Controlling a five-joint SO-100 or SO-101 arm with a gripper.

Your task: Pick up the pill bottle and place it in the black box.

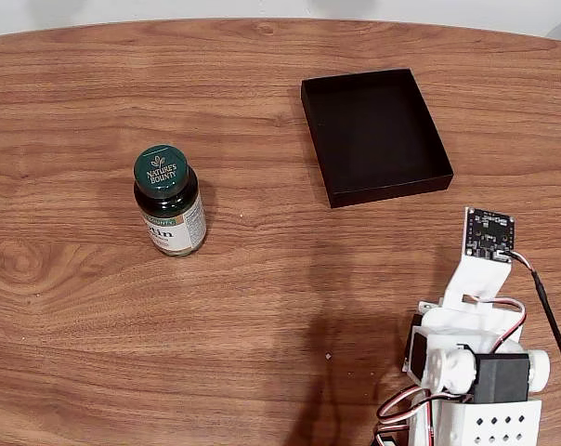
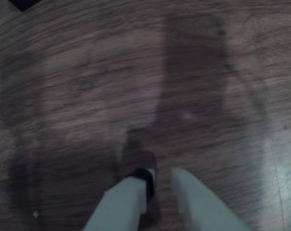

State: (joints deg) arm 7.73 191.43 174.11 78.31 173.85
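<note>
The pill bottle [image 1: 170, 202] stands upright on the wooden table at the left of the fixed view, with a dark green cap and a white-and-green label. The black box [image 1: 375, 134] lies flat at the upper middle with nothing in it, and one of its corners [image 2: 22, 4] shows at the top left of the wrist view. My arm [image 1: 476, 362] is folded at the bottom right, far from the bottle but close to the box. In the wrist view my gripper [image 2: 160, 175] hangs over bare wood, its white fingers nearly together with nothing between them.
The wooden table [image 1: 262, 307] stretches wide between the bottle and the arm. Its curved far edge runs along the top of the fixed view. Cables [image 1: 550, 316] trail beside the arm at the right.
</note>
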